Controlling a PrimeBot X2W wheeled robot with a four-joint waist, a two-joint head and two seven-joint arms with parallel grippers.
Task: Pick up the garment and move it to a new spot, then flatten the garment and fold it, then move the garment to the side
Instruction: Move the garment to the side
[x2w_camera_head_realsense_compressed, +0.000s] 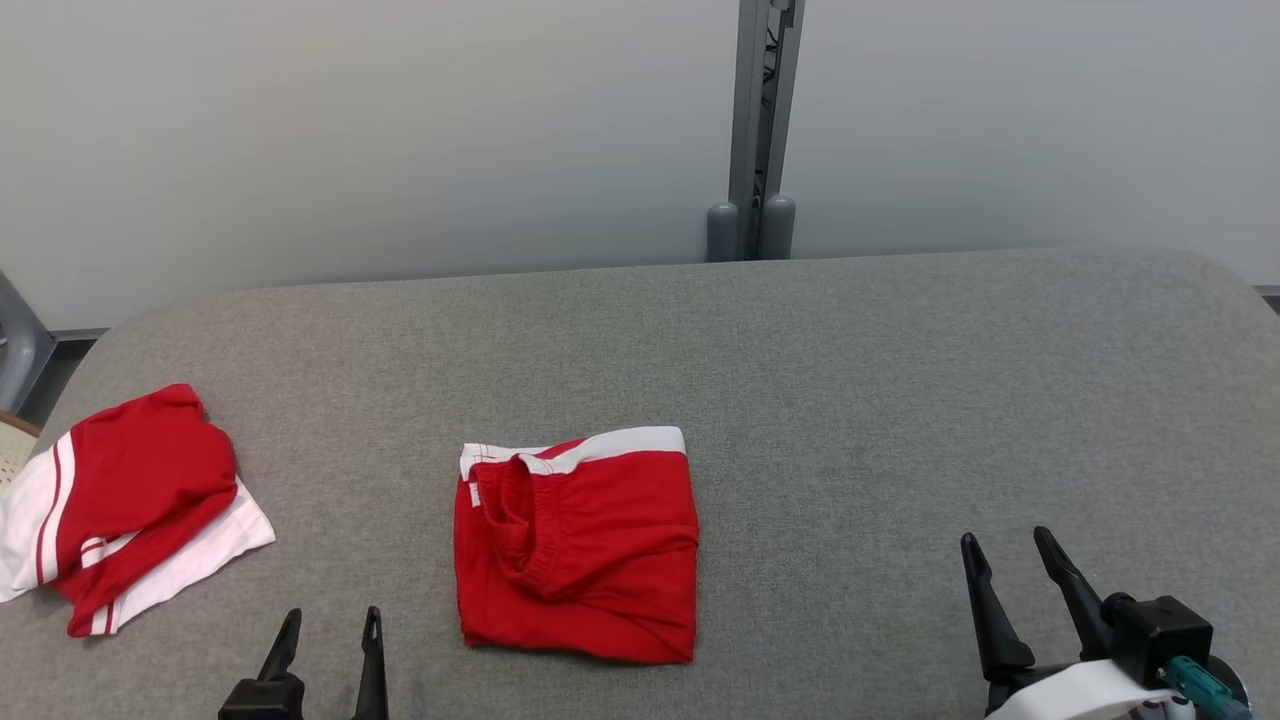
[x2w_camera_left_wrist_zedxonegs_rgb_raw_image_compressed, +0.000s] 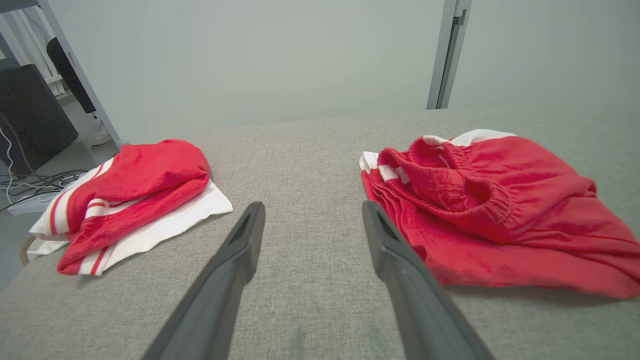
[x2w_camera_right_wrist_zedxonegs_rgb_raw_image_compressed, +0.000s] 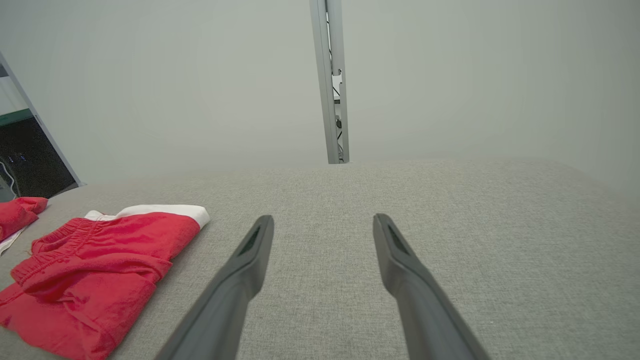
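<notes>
Both tools spread, empty: left tool, right tool. Folded garment sits centre of worktop. Risk I see: pinching only the top layer unfolds it sliding toward left pile.

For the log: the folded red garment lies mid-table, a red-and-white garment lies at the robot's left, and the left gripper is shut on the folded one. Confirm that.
One thing is wrong: the left gripper is open and holds nothing, as the left wrist view shows. The rest stands: the folded red garment lies mid-table, and the red-and-white garment lies at the robot's left.
</notes>
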